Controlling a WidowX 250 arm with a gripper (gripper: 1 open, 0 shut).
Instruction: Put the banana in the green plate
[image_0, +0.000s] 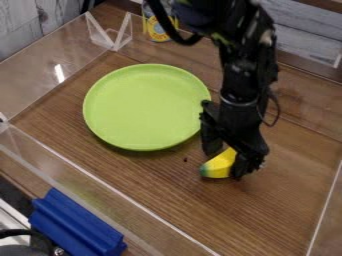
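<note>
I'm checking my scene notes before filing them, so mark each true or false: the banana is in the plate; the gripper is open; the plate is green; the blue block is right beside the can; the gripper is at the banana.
1. The banana is in the plate. False: it lies on the table, outside the plate.
2. The gripper is open. True.
3. The plate is green. True.
4. The blue block is right beside the can. False: they are at opposite ends of the view.
5. The gripper is at the banana. True.
</note>
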